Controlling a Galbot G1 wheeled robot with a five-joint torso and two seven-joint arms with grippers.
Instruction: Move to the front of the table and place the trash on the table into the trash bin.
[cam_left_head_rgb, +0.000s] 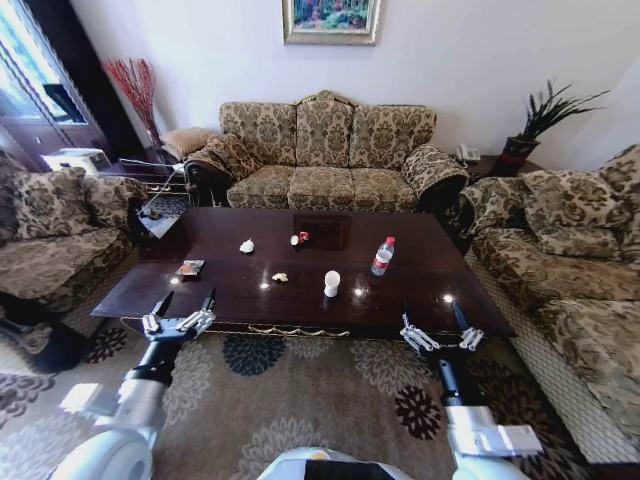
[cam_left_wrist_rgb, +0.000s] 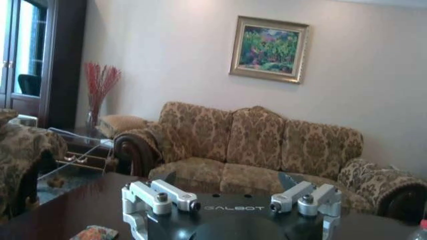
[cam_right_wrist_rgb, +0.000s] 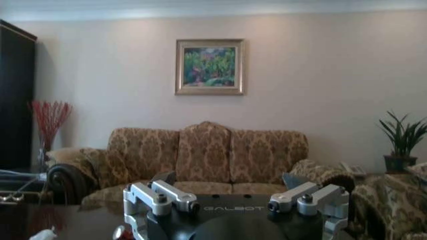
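The large rectangular tabletop (cam_left_head_rgb: 300, 290) of glossy dark brown wood, edged with ornate gilt trim, stands in front of the robot, ringed by patterned brown-and-gold sofas (cam_left_head_rgb: 325, 150). The trash lies scattered across it: a crumpled white paper ball (cam_left_head_rgb: 247, 245) and a small red-and-white scrap (cam_left_head_rgb: 299, 239) lie toward the far side; a flat snack wrapper (cam_left_head_rgb: 189, 268) rests near the left end; a small yellowish bit (cam_left_head_rgb: 280, 277) sits near the middle; a white paper cup (cam_left_head_rgb: 332, 283) stands upright just right of it; and a clear plastic water bottle with a red cap (cam_left_head_rgb: 382, 257) stands upright farther right. The pieces lie well apart from one another. The left hand (cam_left_head_rgb: 184, 312) hovers at the near left edge of the tabletop, its dark fingers spread wide and grasping nothing; in the left wrist view the same hand (cam_left_wrist_rgb: 230, 181) points toward the far sofa with the wrapper (cam_left_wrist_rgb: 93, 233) on the wood beside it. The right hand (cam_left_head_rgb: 436, 320) hovers at the near right edge, likewise released and holding nothing. A floral carpet (cam_left_head_rgb: 290, 400) covers the floor under both arms.
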